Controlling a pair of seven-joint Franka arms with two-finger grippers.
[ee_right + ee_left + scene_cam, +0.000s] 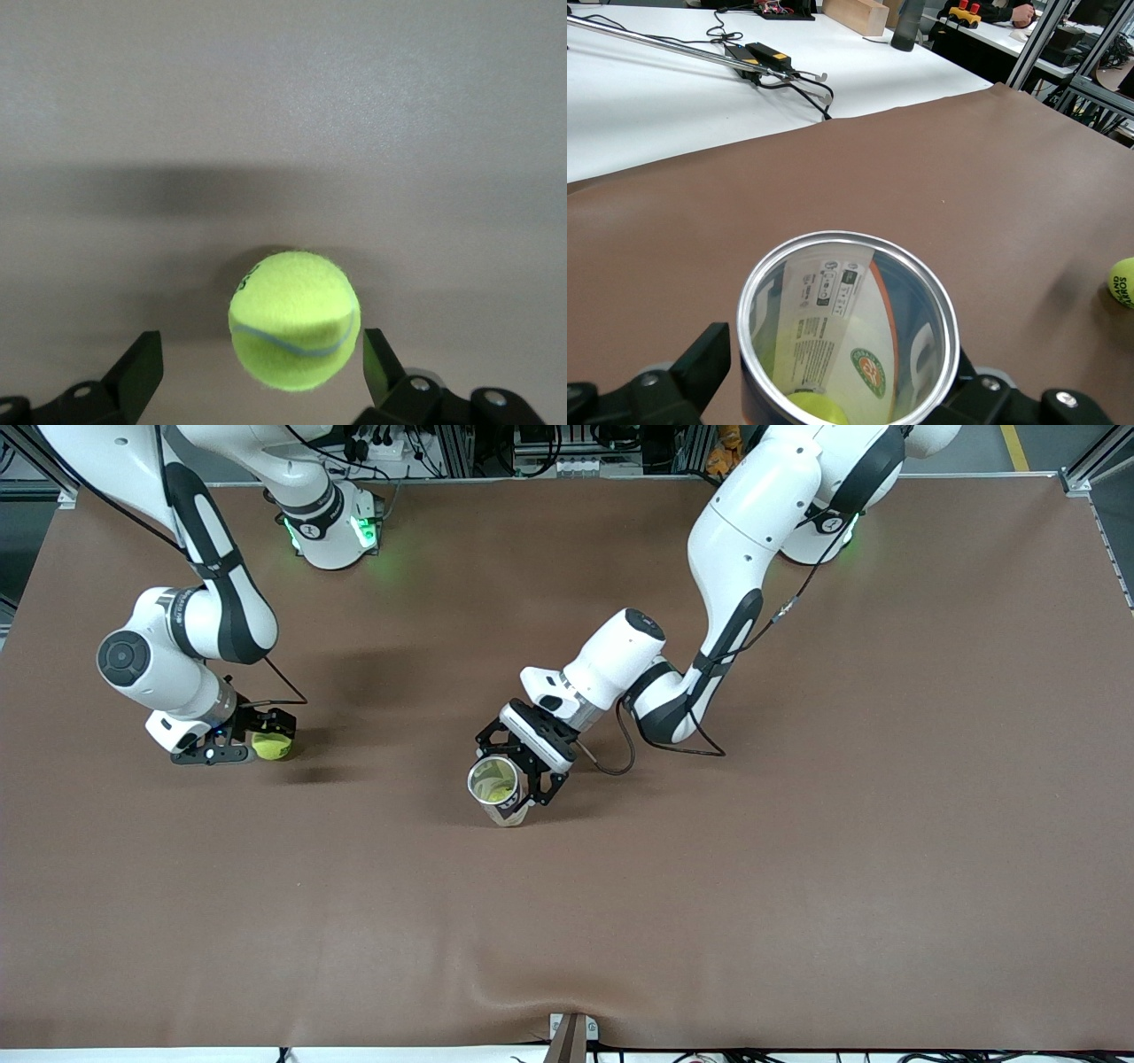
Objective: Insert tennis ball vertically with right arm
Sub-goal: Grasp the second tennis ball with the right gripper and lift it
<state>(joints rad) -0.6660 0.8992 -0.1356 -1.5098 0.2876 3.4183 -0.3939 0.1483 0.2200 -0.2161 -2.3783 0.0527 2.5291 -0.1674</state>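
A yellow-green tennis ball (273,746) (294,319) lies on the brown mat toward the right arm's end of the table. My right gripper (264,740) (261,376) is low over it and open, fingers either side; one finger (379,365) is close to the ball, the other stands apart. Near the table's middle my left gripper (514,772) (842,376) is open around a clear tennis ball can (494,781) (849,328), tilted with its metal-rimmed mouth open. Another ball (817,410) sits at the can's bottom. The loose tennis ball (1123,282) also shows in the left wrist view.
The brown mat (797,868) covers the table, with a wrinkle (567,999) at its edge nearest the front camera above a small clamp (571,1035). A white bench (673,106) with cables and a wooden block (855,13) stands past the mat's edge.
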